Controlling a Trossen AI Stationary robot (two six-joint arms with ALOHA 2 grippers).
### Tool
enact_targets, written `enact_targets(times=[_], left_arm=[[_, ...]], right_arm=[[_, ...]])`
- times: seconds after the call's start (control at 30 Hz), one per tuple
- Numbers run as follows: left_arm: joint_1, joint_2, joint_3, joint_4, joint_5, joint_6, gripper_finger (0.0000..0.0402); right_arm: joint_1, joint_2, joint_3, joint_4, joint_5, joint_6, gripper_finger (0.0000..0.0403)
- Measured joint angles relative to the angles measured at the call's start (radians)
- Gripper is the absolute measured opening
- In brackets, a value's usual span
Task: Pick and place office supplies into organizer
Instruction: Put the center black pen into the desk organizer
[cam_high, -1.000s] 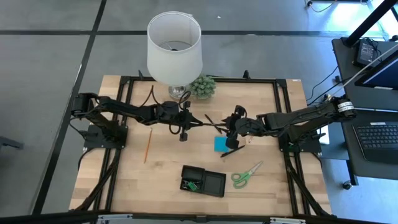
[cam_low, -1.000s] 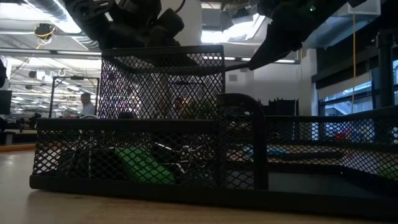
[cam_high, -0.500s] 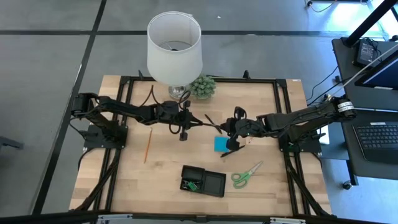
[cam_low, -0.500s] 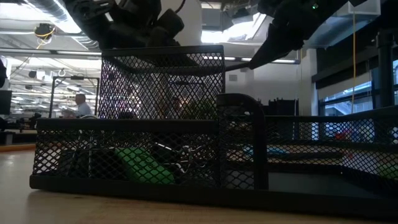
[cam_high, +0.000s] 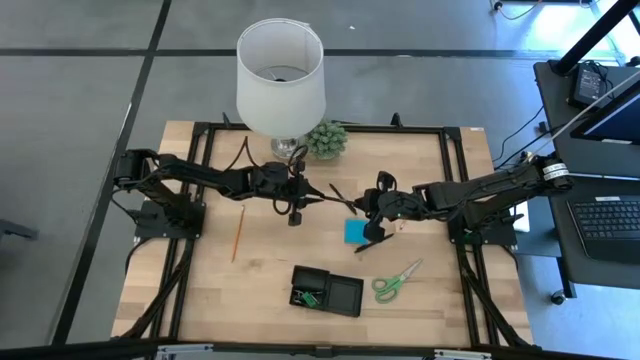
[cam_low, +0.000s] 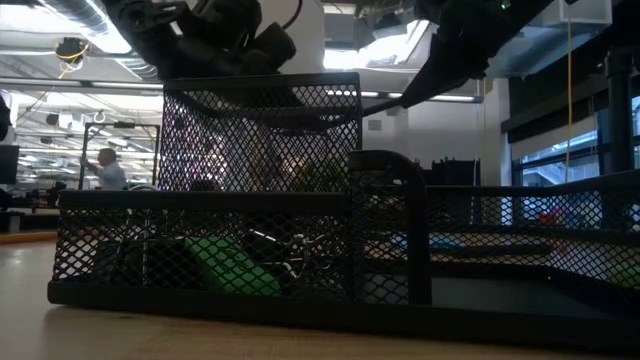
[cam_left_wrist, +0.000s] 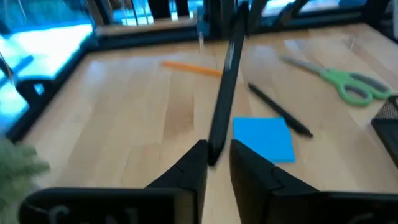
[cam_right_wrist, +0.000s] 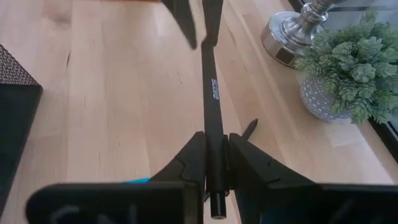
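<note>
- We judge the step in hand to be a hand-over of a black pen (cam_right_wrist: 210, 112) between the two arms, in the air above the middle of the worktop (cam_high: 210, 290).
- The right gripper (cam_right_wrist: 211, 163) has its fingers pressed onto the pen's barrel near one end, and the pen runs straight out ahead of them.
- The left gripper (cam_left_wrist: 217, 163) sits at the pen's other end. Its fingers look slightly spread around the tip, with a sliver of gap on one side, so we take it the pen hangs from the right grip alone.
- To do this well, only one arm should carry the pen at a time. The left fingers should stay parted until they have backed off along the pen's line, so the tip is not dragged sideways.
- The right arm then has a long, thin load held near one end, so we would swing it slowly. We would tip it down lengthwise into the organizer (cam_high: 345, 295), which lies near the worktop's front edge, well apart from both grippers.
- The pen is slim, matt black and straight, with small pale lettering midway along the barrel.
- In the high view the blue pad (cam_high: 354, 231) lies just beside the right gripper, with a second black pen (cam_high: 340, 192) loose beyond it.
- The green-handled scissors (cam_high: 397, 280) lie near the organizer's right end, and the orange pencil (cam_high: 238, 230) lies off towards the left arm.
</note>
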Motion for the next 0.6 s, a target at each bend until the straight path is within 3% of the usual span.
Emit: enact_targets(times=[0.13,0.27,0.4,0.6], left_arm=[[-0.001,0.0,-0.003,-0.051,0.022,-0.074,0.0097],[-0.003,-0.022,-0.003,-0.065,0.122,-0.167,0.0127],[-0.016,-0.062,-0.003,-0.256,0.132,-0.17,0.0143],[-0.022,-0.101,-0.003,-0.615,0.056,-0.189,0.0144]], right_arm=[[-0.001,-0.001,0.07,-0.117,0.023,0.006,0.0055],[-0.001,-0.001,0.162,-0.272,0.019,0.027,0.0055],[0.008,-0.001,0.278,-0.394,-0.042,0.04,0.0055],[0.069,0.006,0.411,-0.44,-0.183,0.132,0.0056]])
